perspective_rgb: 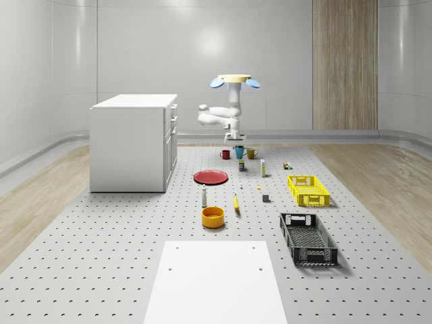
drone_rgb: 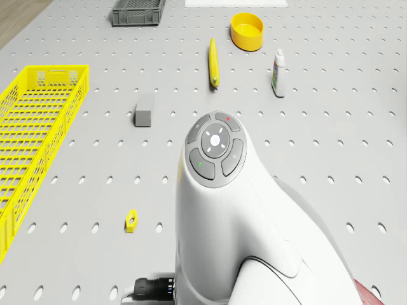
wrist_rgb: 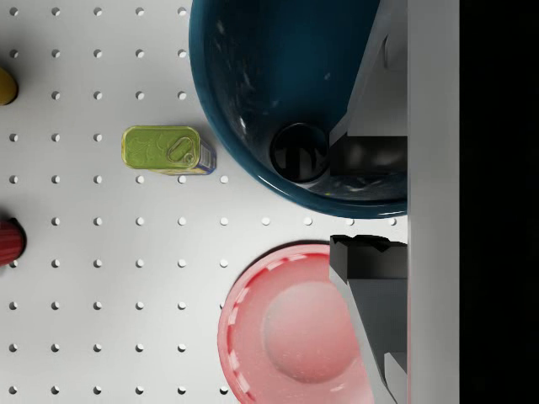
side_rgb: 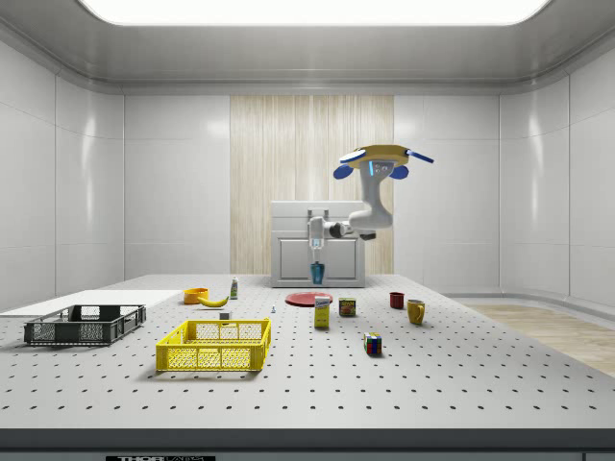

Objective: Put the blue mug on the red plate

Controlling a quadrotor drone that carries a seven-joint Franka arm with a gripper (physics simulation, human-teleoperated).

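The blue mug [side_rgb: 317,272] hangs in the air above the table, a little above and beside the red plate [side_rgb: 308,299]. My gripper [side_rgb: 316,254] is shut on its rim. In the wrist view one finger [wrist_rgb: 364,93] reaches inside the blue mug [wrist_rgb: 278,76], the other finger [wrist_rgb: 370,282] is outside its wall, and the red plate [wrist_rgb: 286,328] lies below, just off to one side. In the whole-scene view the drone [perspective_rgb: 234,81] hovers over the far part of the table, with the mug [perspective_rgb: 239,152] behind the plate [perspective_rgb: 210,177].
A red mug [perspective_rgb: 225,154] and a yellow mug [perspective_rgb: 251,153] stand near the blue one, with a green can [wrist_rgb: 164,150] close by. Nearer the front are a white bottle [perspective_rgb: 204,196], banana [perspective_rgb: 236,202], orange bowl [perspective_rgb: 212,217], yellow crate [perspective_rgb: 308,190] and black crate [perspective_rgb: 308,237]. A white cabinet [perspective_rgb: 131,142] stands at the left.
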